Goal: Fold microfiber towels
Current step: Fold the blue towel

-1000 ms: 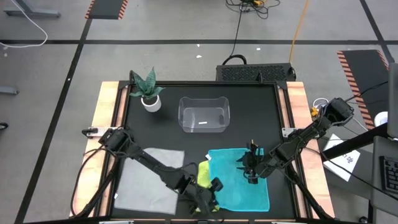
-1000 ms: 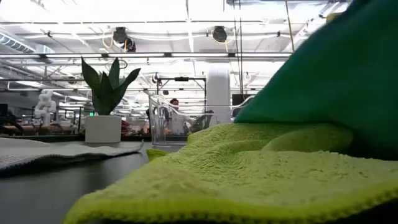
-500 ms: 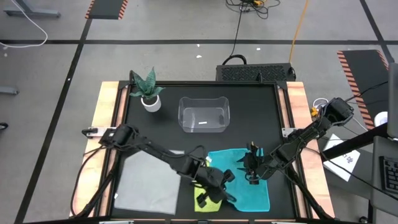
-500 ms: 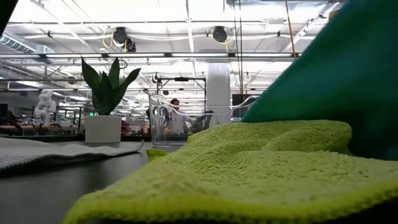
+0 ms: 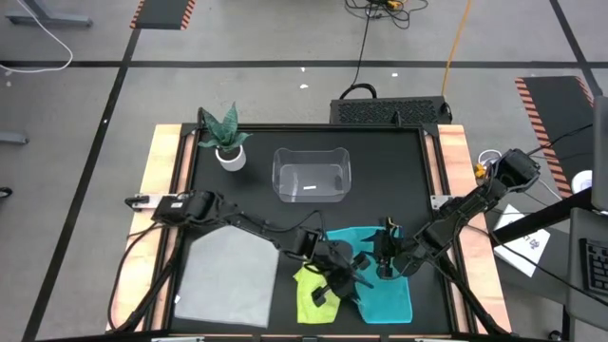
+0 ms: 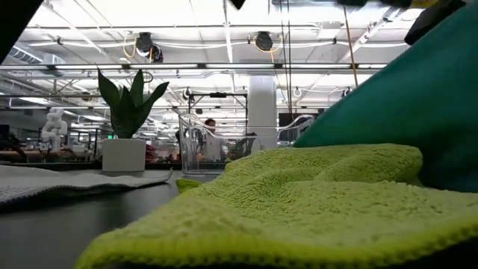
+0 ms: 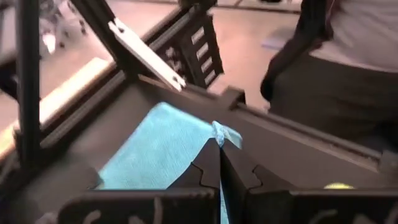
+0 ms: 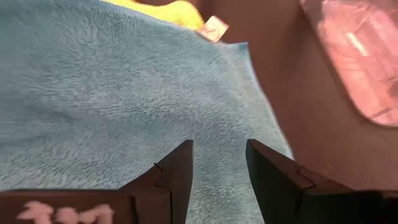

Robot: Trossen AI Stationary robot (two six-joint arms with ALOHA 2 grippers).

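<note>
The teal blue towel [image 5: 391,296] lies at the front right of the black table, its left part lifted and drawn over toward the right. My left gripper [image 5: 353,277] is shut on it above its middle. The yellow-green towel [image 5: 308,291] lies flat on the table beside it, partly under its left side. The light grey towel [image 5: 223,280] lies spread out at the front left. My right gripper [image 5: 385,264] stands open over the far part of the teal towel [image 8: 93,93], one finger on either side of a patch of cloth. My left gripper pinches a corner of the teal towel [image 7: 221,133] between its two shut fingers, and a small tuft sticks out past the tips. The cloth [image 7: 155,155] hangs from the fingers down toward the table. Whether my right gripper's fingertips [image 8: 180,162] touch the teal towel cannot be told.
A clear plastic bin [image 5: 312,176] stands at the far middle of the table and a potted plant [image 5: 226,142] at the far left. The table's frame [image 7: 149,59] and a person [image 7: 348,62] beyond the near edge show in the left wrist view.
My left gripper has gone from the near edge toward the right and far side, turning as it went, with the teal towel's corner still in it. The towel's left part has lifted and folded over rightward, uncovering more of the yellow-green towel. The right part has stayed put.
</note>
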